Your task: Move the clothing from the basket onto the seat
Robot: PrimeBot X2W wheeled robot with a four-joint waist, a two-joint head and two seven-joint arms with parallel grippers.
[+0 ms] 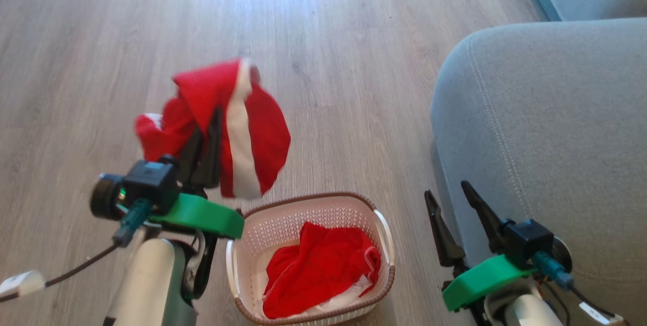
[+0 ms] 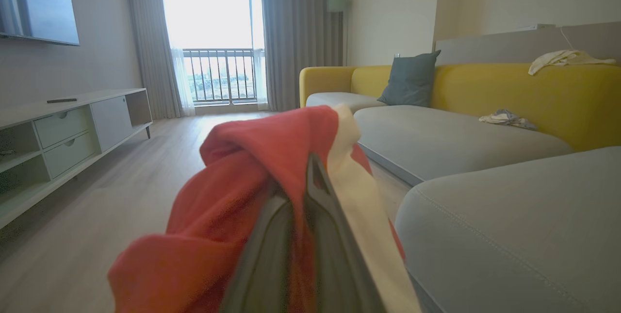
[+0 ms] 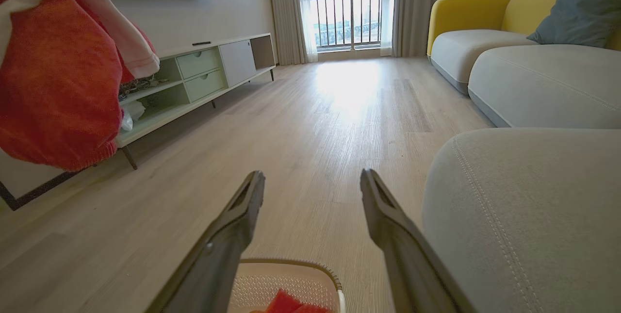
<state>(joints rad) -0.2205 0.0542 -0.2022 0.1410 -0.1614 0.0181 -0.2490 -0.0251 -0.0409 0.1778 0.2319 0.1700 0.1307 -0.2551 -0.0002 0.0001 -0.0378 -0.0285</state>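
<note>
We grip one garment point(image 1: 255, 129), left gripper point(image 1: 210, 129) | right gripper point(image 1: 446, 187) agape | other garment point(image 1: 318, 265) in basket point(image 1: 313, 197) | seat point(image 1: 546, 113) awaits both

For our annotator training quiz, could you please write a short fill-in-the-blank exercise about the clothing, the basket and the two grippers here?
1. The left gripper is ____ on a red garment held up in the air.
2. The second red garment lies inside the ____.
3. The right gripper holds nothing, and its jaws stand ____.
4. The grey seat is on the robot's ____ side.

Missing words: shut; basket; open; right.
</note>
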